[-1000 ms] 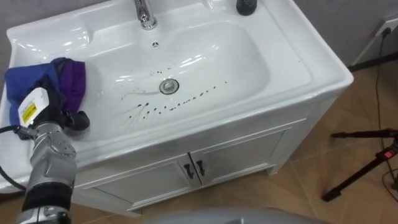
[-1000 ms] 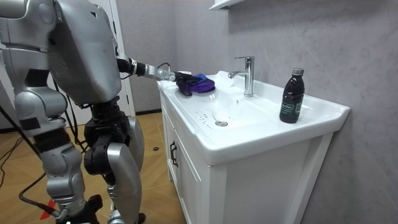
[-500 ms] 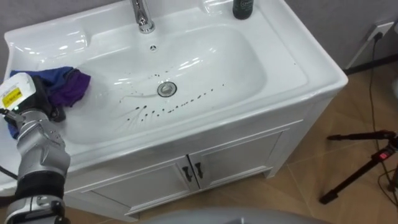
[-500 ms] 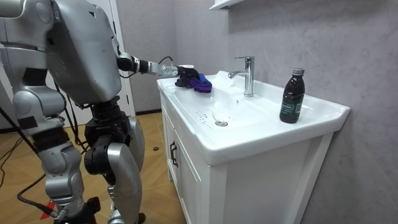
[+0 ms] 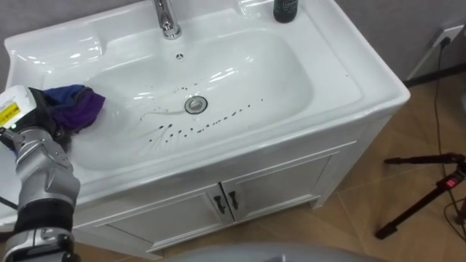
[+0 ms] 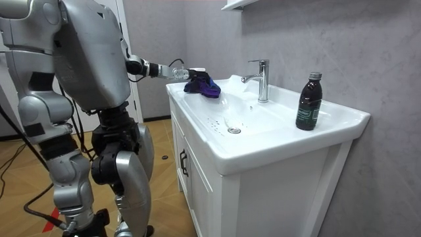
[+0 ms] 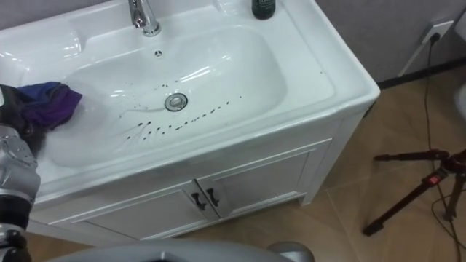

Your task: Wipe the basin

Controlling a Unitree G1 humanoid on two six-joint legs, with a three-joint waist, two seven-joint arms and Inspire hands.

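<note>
AT THE WASHSTAND: I stand at the front of a white cabinet (image 5: 240,193), close to its middle. My left arm reaches out over the white basin (image 5: 342,80) set in its top. My left hand (image 5: 36,120) sits at the basin's left rim, at 9 o'clock from the drain (image 5: 194,105). My fingers are curled tight into a bunched blue and purple cloth (image 5: 73,105). The cloth lies where the rim slopes down into the bowl, and its purple end points toward the drain. In the room view the same cloth hangs from my hand at the far end of the basin, just touching the white surface.

A trail of dark specks (image 5: 196,127) marks the bottom of the bowl. It runs from about 7 o'clock of the drain round to 3 o'clock, well apart from the cloth. The chrome faucet (image 5: 166,18) stands upright on the back ledge at 12 o'clock. A small overflow hole sits in the bowl wall just below it. A dark bottle (image 6: 308,102) with a dark cap stands upright on the back ledge at about 1 o'clock, well clear of the faucet.

Below the basin, the cabinet's two doors are closed, with their dark handles side by side at the middle. On the brown tiled floor at 4 o'clock are the black legs of a tripod (image 5: 422,193). At 2 o'clock, a wall socket (image 5: 453,33) has a dark cable running down from it.
</note>
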